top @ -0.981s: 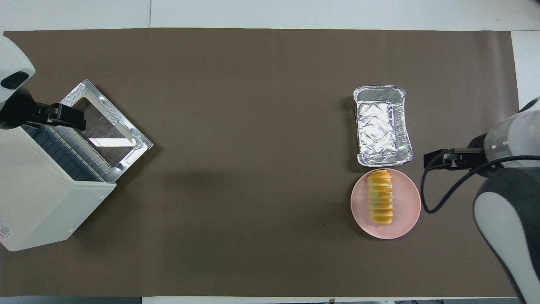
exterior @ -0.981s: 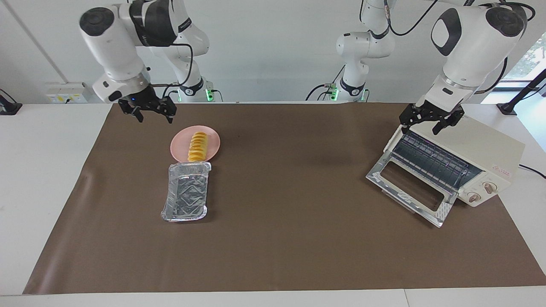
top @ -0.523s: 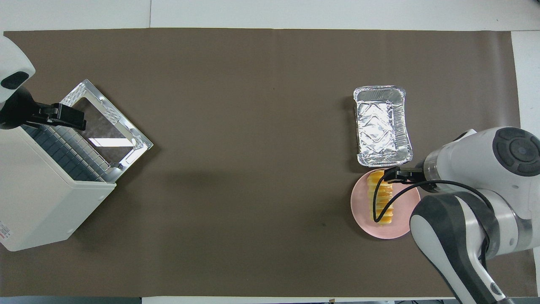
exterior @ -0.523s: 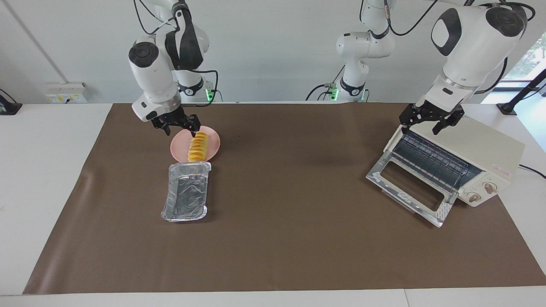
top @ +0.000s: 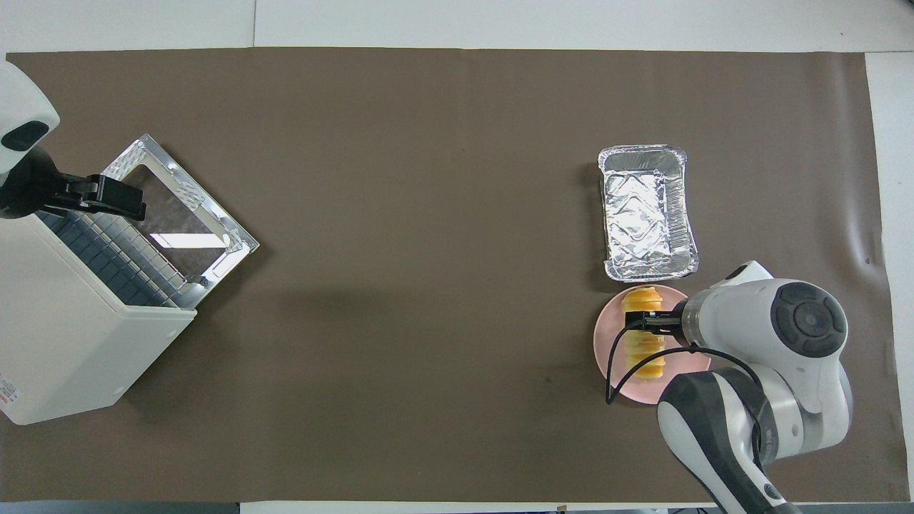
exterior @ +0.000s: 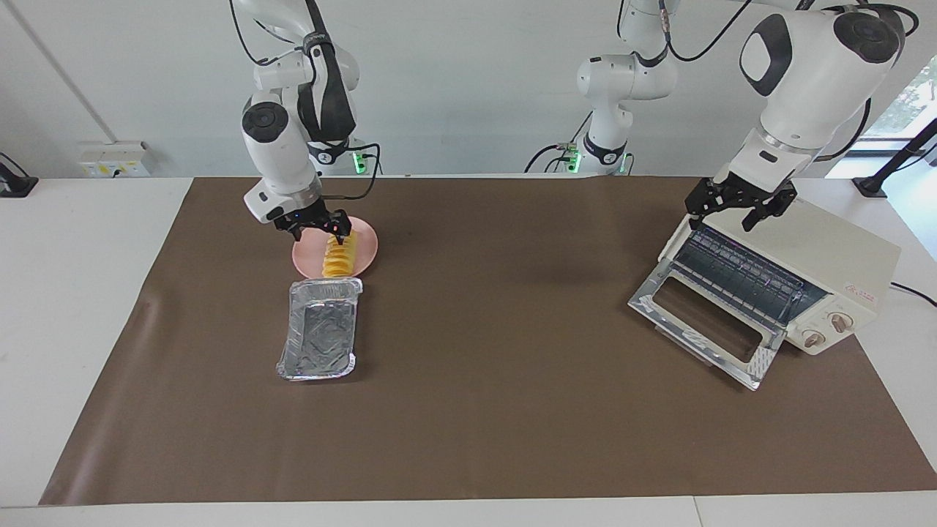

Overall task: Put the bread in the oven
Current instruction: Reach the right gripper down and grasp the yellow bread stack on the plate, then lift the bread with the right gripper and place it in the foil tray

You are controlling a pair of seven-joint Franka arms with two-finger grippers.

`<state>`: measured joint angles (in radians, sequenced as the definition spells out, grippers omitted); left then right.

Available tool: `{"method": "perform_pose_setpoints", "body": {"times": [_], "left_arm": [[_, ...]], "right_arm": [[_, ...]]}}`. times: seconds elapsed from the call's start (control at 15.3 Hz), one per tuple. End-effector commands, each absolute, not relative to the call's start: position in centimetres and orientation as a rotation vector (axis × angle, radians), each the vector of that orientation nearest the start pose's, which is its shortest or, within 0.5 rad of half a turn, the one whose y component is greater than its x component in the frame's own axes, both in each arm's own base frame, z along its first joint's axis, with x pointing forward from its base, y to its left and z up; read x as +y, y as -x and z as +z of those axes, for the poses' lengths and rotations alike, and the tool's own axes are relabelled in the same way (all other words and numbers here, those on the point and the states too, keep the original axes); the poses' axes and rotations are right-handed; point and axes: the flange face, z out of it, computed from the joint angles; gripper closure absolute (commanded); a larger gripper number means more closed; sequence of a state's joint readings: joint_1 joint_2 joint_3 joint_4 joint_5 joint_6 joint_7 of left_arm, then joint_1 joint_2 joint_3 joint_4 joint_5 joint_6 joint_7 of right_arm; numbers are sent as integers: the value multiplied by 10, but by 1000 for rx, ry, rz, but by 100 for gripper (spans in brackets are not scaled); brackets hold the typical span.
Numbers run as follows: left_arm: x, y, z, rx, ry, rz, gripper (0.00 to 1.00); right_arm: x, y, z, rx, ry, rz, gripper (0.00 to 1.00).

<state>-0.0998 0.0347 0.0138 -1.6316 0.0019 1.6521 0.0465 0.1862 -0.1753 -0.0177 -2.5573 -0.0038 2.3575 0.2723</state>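
Only writing I can spot is a small red label [exterior: 861,290] on the top of the oven [exterior: 820,267], up above the two knobs [exterior: 826,330], and I can't read what it says. The oven sits at my left arm's end of the table with its glass door [exterior: 706,331] dropped open and the wire rack [exterior: 739,277] showing inside.

The bread [exterior: 338,255] lies flat on the pink plate [exterior: 364,252] at my right arm's end. Its long axis runs straight from the robots' edge of the table toward the foil tray [exterior: 320,330], with the ridged slices stacked along that line. The tray's long axis runs the same way, and the tray is just beside the plate, farther from the robots.

Count: one bread, one plate, one foil tray, one oven, two knobs, all on one brown mat [exterior: 498,410].

My right gripper [exterior: 320,231] is low over the middle of the bread, fingers spread wide, nothing gripped. My left gripper [exterior: 739,206] waits over the oven's top front edge, fingers apart too, holding nothing.
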Motion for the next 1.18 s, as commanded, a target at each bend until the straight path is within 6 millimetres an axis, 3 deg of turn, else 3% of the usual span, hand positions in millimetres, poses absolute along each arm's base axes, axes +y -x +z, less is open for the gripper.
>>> {"method": "perform_pose_setpoints", "body": {"times": [0.0, 0.13, 0.2, 0.46, 0.79, 0.92, 1.11], "left_arm": [[-46, -561, 584, 215, 3120, 19, 0], [-46, -561, 584, 215, 3120, 19, 0], [-46, -561, 584, 215, 3120, 19, 0], [-46, -561, 584, 215, 3120, 19, 0], [-46, -561, 584, 215, 3120, 19, 0], [-46, -561, 584, 215, 3120, 19, 0], [-46, -561, 584, 215, 3120, 19, 0]], "right_arm": [[72, -415, 319, 184, 3119, 38, 0], [79, -404, 308, 182, 3101, 33, 2], [81, -400, 303, 175, 3101, 28, 9], [80, -398, 303, 186, 3100, 38, 100], [79, -400, 310, 199, 3102, 88, 100], [77, -403, 340, 198, 3101, 134, 100], [77, -427, 411, 114, 3095, 179, 100]]}}
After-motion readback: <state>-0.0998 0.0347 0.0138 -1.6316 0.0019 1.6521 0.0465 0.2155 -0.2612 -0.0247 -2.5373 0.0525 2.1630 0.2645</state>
